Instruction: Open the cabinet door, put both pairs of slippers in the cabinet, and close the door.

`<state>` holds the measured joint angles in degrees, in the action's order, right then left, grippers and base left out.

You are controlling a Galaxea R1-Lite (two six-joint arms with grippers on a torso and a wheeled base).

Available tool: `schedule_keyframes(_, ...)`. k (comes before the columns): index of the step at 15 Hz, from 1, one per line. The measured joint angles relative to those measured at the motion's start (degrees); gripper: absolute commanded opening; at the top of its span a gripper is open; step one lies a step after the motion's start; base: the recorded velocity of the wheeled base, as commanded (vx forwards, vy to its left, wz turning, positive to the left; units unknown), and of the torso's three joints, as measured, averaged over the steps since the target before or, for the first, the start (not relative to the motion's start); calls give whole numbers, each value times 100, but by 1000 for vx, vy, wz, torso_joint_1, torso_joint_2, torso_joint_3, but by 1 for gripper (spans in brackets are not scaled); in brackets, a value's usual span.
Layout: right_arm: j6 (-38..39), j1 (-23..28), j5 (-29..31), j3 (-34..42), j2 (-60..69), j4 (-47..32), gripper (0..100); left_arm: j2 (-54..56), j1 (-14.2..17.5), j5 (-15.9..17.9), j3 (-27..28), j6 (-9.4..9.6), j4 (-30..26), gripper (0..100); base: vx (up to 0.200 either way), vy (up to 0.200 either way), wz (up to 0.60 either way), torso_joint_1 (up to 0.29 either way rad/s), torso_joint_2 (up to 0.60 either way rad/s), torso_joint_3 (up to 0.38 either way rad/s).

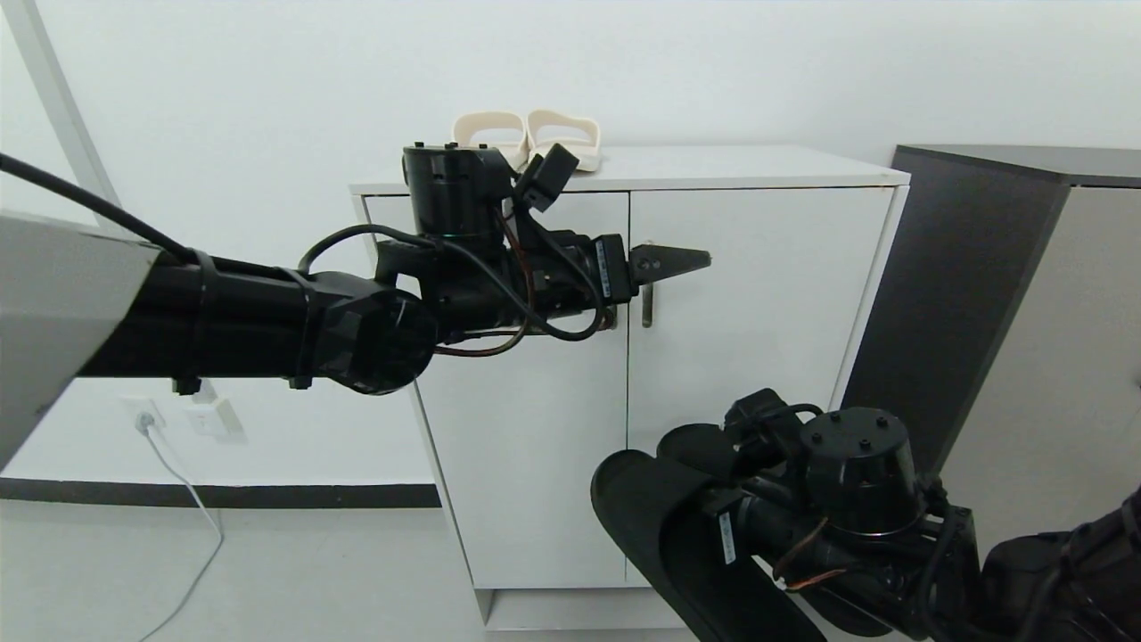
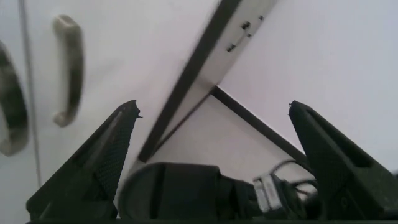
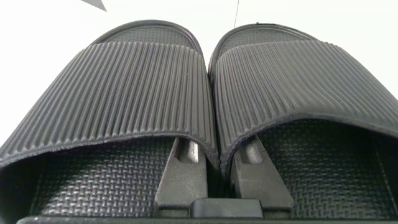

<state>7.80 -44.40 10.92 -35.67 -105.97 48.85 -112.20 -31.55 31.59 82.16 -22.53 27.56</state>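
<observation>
From where I stand, the white cabinet (image 1: 758,165) is shut on both sides, so the opening step is not yet done. The left end effector (image 1: 682,260) is held out level across the seam between the two fronts, at the height of the door handle (image 1: 646,308)'s upper end. Whether it touches the handle I can't tell. Its wrist view shows the fingers (image 2: 93,168) spread wide with nothing between them, which looks like a setup for closing on that handle and pulling. The cream slippers (image 1: 526,134) sit side by side on the cabinet's top surface, toward the back. Lower down, in front of the right door (image 1: 758,357), the right end effector (image 3: 216,155) carries the black slippers (image 1: 660,526). One finger is slid under each ribbed strap, pinching the two inner walls together so the pair travels as one. Held low like that, I'd guess, they are out of the left arm's way and ready to go in once the cabinet is open.
</observation>
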Motion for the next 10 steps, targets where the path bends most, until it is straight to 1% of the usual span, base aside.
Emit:
schedule_keyframes(1, 0, 9, -12, -5, -11, 1, 0, -98, 38, -107, 122, 1, -1, 100, 0, 0, 0, 0, 0, 0)
schedule_keyframes(6, 0, 41, -37, -22, -76, 6, 0, -494, 217, -329, 518, 4, -28, 100, 0, 0, 0, 0, 0, 0)
schedule_keyframes(10, 0, 39, -39, -33, -106, 9, 0, -762, 269, -327, 777, 4, -59, 100, 0, 0, 0, 0, 0, 0)
